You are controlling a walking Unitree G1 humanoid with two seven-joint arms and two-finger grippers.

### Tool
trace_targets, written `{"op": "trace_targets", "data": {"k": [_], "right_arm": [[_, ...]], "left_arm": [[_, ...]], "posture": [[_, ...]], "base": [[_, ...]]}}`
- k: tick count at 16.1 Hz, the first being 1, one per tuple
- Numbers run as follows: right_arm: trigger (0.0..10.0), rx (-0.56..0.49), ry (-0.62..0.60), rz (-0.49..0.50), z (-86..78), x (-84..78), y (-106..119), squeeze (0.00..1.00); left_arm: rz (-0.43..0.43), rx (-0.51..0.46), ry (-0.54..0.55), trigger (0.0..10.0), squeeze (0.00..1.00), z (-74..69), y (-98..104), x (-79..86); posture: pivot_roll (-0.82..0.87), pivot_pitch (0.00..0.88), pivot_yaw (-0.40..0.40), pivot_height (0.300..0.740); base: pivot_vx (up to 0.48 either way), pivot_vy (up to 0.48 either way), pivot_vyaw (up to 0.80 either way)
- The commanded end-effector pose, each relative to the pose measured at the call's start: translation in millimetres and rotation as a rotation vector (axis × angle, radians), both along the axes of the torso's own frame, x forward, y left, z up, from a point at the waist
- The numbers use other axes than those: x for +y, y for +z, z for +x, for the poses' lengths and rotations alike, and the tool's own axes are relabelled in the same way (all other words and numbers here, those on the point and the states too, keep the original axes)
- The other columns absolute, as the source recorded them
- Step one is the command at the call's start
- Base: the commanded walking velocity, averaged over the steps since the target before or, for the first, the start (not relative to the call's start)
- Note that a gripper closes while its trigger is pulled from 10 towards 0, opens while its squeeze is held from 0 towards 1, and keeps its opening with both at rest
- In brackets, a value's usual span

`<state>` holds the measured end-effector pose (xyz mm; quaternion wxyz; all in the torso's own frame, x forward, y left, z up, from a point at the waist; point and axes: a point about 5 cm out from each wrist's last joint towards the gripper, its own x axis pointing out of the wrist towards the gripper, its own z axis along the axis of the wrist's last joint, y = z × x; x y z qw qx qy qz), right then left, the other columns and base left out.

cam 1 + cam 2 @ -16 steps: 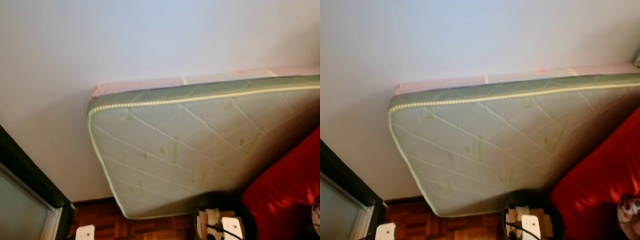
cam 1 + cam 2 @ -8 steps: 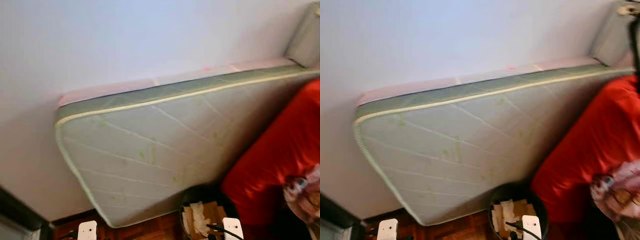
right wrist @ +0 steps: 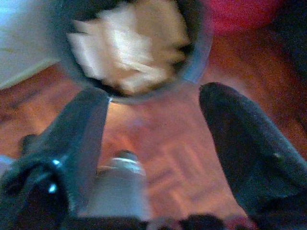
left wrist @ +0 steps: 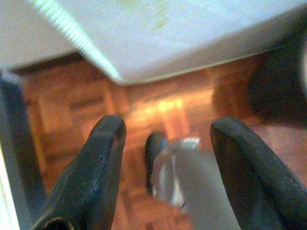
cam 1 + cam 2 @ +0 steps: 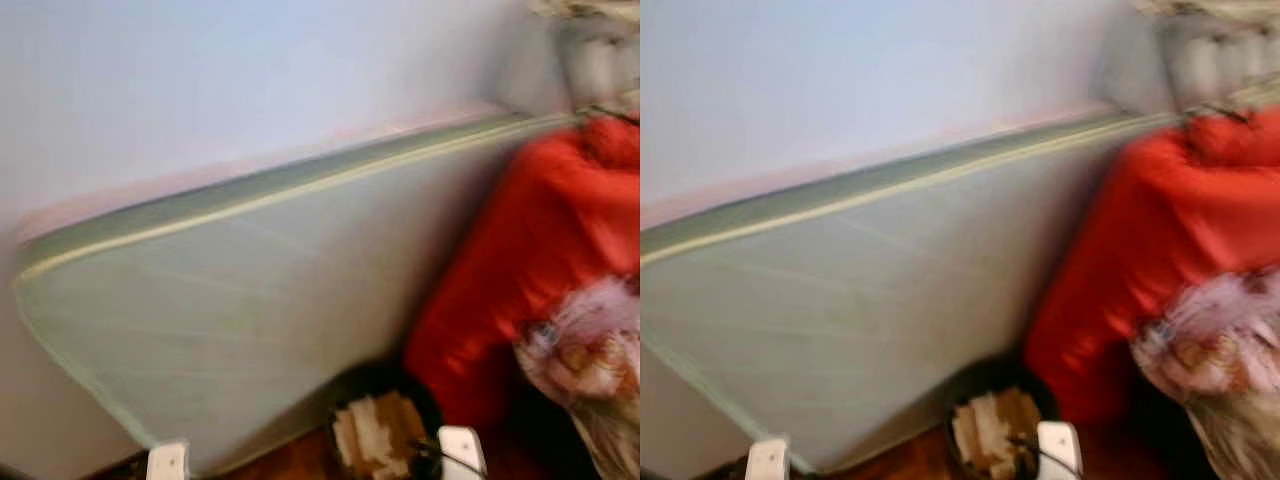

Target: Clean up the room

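The head views are blurred. A pale green quilted mattress (image 5: 230, 310) leans on its long edge against a white wall (image 5: 200, 70), filling the scene from 9 o'clock across the centre. At 3 o'clock a large red cushion (image 5: 520, 270) rests against the mattress, and a crumpled pink and white patterned bundle (image 5: 585, 350) lies in front of it toward 4 o'clock; what the bundle is cannot be told. At 6 o'clock a round dark bin (image 5: 385, 425) stands on the wooden parquet floor (image 4: 158, 108), touching the foot of the mattress and just beside the cushion, and it holds crumpled paper and cardboard scraps (image 5: 370, 435). In the left wrist view the left gripper (image 4: 165, 163) hangs over the floor near the mattress's lower corner, its jaws spread wide apart and holding nothing. In the right wrist view the right gripper (image 3: 153, 153) hangs above the floor just short of the bin (image 3: 132, 45), jaws likewise parted and empty.
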<state>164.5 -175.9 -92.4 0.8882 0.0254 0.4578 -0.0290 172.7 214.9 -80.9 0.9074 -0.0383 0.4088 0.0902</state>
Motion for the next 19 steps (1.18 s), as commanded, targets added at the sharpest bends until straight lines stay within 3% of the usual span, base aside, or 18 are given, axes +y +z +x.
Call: {"op": "trace_targets", "data": {"k": [1,15,19], "right_arm": [[10.0,-0.054,-0.038,0.116,63.5,-25.3,34.5,0.0],[10.0,-0.047,-0.031,0.105,61.2,-25.0,33.0,0.0],[10.0,-0.066,-0.049,0.111,60.4,-23.9,32.4,0.0]], "left_arm": [[0.0,-0.012,-0.015,10.0,0.0,38.1,17.9,6.4],[0.018,-0.006,-0.047,10.0,0.0,36.5,17.3,6.9],[0.028,0.001,-0.063,10.0,0.0,34.8,16.6,7.9]], "posture": [[0.13,0.0,-0.12,0.74],[0.13,0.0,-0.107,0.74],[0.13,0.0,-0.099,0.74]], "base": [[0.0,0.0,-0.71],[0.0,0.0,-0.71],[0.0,-0.441,-0.18]]}}
